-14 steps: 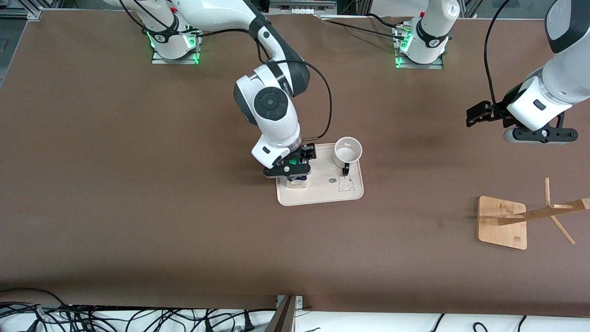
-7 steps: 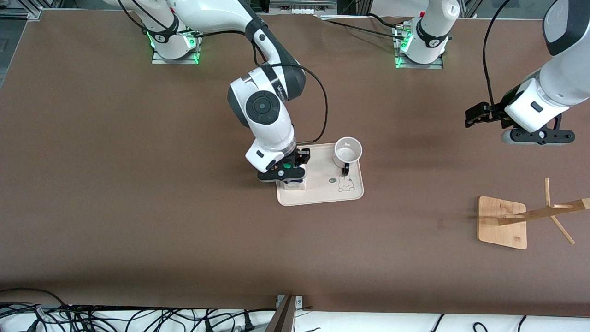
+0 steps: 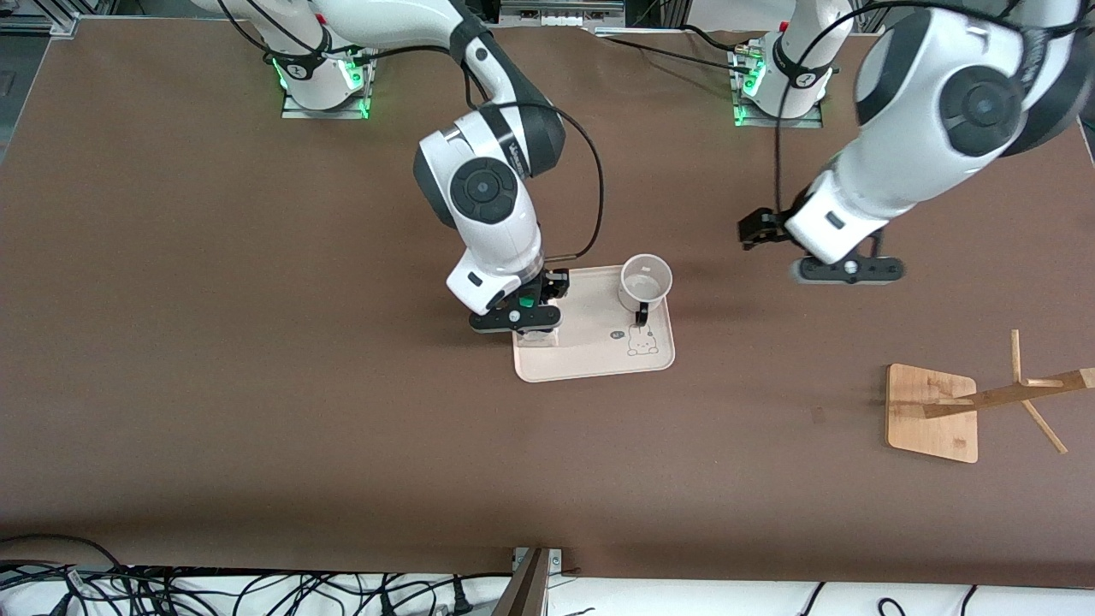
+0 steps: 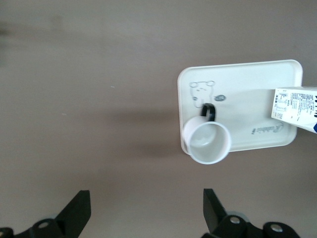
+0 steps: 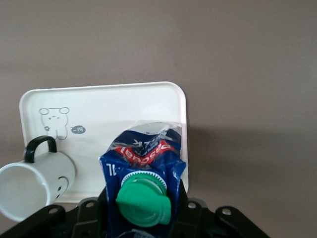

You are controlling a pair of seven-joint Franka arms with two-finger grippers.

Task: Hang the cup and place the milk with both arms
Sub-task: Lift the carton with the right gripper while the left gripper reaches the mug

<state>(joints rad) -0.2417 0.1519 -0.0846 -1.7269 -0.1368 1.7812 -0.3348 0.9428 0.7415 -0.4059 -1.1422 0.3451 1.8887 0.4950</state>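
right claw (image 3: 516, 318) clamping blue gable-top milk carton (image 5: 142, 173) over cream tray (image 3: 654, 364); left claw (image 3: 843, 269), wide, nearing white smiley mug (image 3: 645, 281).

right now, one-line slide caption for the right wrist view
Right gripper shut on the milk carton over the bear-print tray, smiley cup standing beside it.

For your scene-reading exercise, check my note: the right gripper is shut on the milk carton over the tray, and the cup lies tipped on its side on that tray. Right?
Not quite. The cup stands upright on the tray, mouth up, as the front view shows. The right gripper is indeed shut on the milk carton.
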